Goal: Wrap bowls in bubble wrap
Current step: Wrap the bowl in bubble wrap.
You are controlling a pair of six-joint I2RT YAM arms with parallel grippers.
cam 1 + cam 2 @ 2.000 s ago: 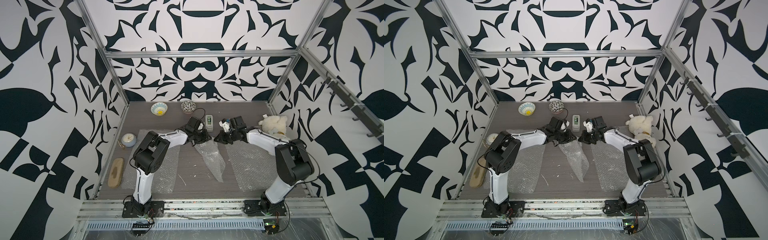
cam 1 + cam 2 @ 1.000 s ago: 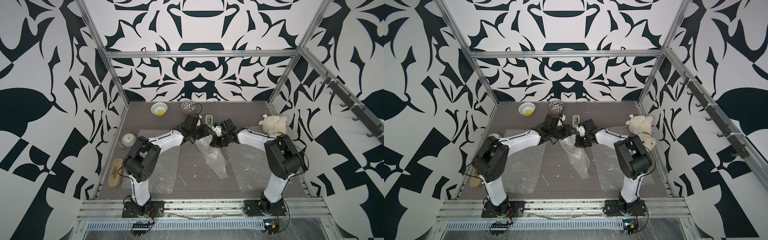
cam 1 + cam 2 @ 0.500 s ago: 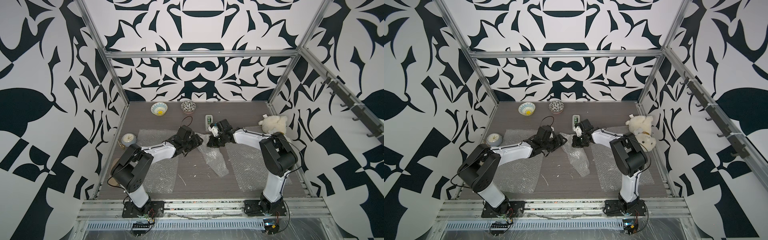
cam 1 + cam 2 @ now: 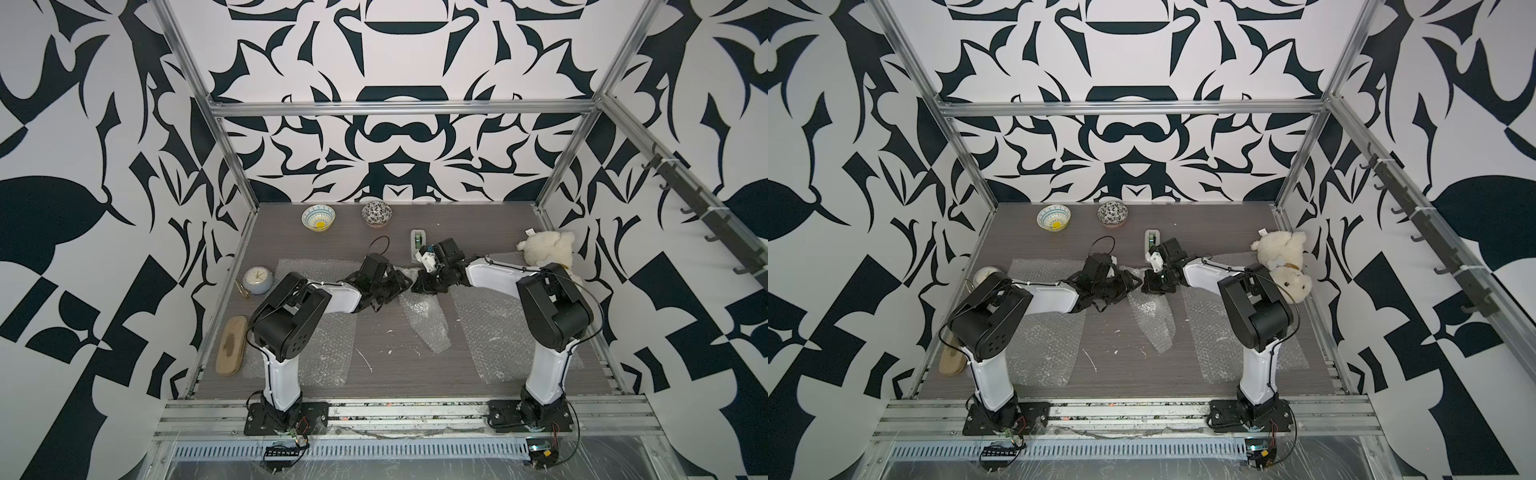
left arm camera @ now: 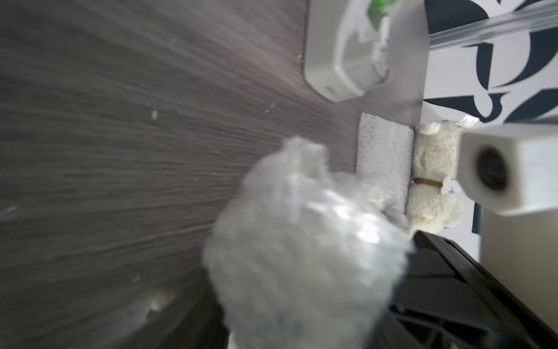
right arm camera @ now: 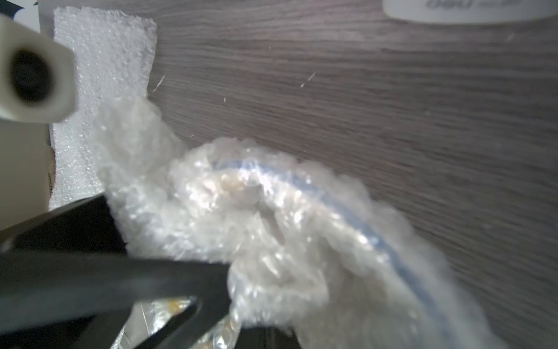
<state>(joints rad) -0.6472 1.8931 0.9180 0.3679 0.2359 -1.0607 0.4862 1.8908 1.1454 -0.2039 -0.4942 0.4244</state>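
Bubble wrap bundle (image 6: 271, 226) in right tool's (image 4: 419, 286) grip

arms: left gripper (image 4: 1128, 286) and right gripper (image 4: 1149, 286) almost meet mid-table at far end of crumpled middle bubble wrap sheet (image 4: 1152, 322) | flat: left sheet (image 4: 1046, 349), right sheet (image 4: 1214, 345) | far edge: yellow-centred bowl (image 4: 1053, 218), floral bowl (image 4: 1112, 214) | right: teddy bear (image 4: 1281, 262) | left: clock (image 4: 984, 274), partly hidden by arm
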